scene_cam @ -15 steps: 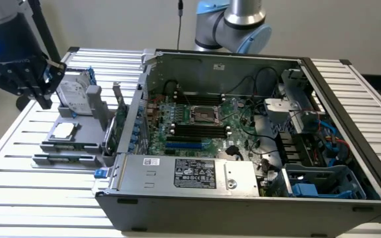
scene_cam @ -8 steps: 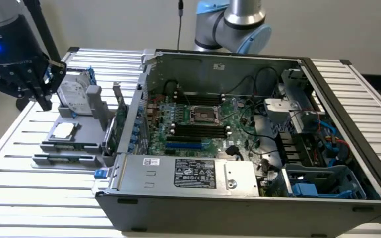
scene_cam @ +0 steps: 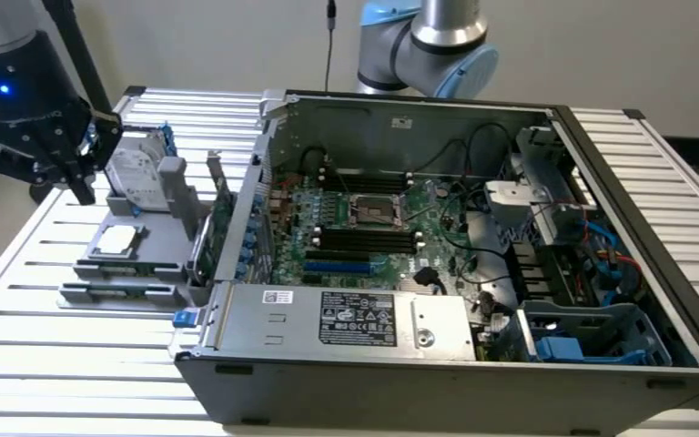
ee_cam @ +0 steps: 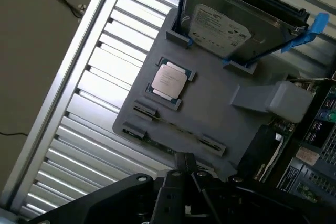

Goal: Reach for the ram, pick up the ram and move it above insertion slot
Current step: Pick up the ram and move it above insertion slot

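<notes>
Gripper (ee_cam: 184, 169) is closest to the wrist camera: a dark body hanging over the edge of the grey fixture (ee_cam: 220, 103). It's closed, with nothing in it.

The ram (ee_cam: 178, 128) sits on edge in a fixture slot, clips at both ends, just beside the processor (ee_cam: 169, 80). It isn't held and nothing is touching it.

The hard drive (ee_cam: 231, 24) stands tilted in blue brackets at the fixture's other end.

Exterior view:
- The gripper (scene_cam: 65, 187) hovers over the slatted surface (scene_cam: 34, 364), just to the exterior view's left of the hard drive (scene_cam: 137, 173).
- It is above the fixture (scene_cam: 174, 196) and clear of it.
- The ram (scene_cam: 131, 270) is a low green strip in the fixture's near part, with the processor (scene_cam: 116, 240) right behind it.
- The expansion card (scene_cam: 218, 228) stands upright between the fixture and the PC case (scene_cam: 447, 401).
- The case is open, with the motherboard (scene_cam: 362, 228) exposed and the power supply (scene_cam: 349, 319) along its near side.
- The arm's base joint (scene_cam: 429, 45) is behind the case.
</notes>
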`<state>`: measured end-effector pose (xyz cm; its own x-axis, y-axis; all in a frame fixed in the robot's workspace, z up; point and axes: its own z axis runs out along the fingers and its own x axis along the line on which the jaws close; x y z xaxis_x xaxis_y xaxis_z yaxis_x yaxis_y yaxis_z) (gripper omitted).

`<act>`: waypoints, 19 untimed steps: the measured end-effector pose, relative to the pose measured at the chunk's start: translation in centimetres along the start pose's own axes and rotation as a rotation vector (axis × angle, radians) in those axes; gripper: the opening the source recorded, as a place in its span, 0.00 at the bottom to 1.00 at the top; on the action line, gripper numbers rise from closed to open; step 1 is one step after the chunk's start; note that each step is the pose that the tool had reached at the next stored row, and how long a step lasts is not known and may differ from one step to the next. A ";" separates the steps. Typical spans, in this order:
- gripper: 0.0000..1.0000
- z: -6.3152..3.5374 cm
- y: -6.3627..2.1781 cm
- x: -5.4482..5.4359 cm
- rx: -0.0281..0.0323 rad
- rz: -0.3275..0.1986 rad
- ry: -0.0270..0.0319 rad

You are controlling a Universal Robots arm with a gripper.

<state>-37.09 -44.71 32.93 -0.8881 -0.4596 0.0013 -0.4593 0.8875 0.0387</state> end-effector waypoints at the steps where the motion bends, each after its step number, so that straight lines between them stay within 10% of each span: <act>1: 0.11 0.03 0.00 0.0 0.0000 -0.019 0.0008; 19: 0.11 0.25 -0.02 0.0 0.0004 -0.344 0.0133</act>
<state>-37.09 -44.71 32.67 -0.6806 -0.7326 0.0012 -0.7321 0.6801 0.0388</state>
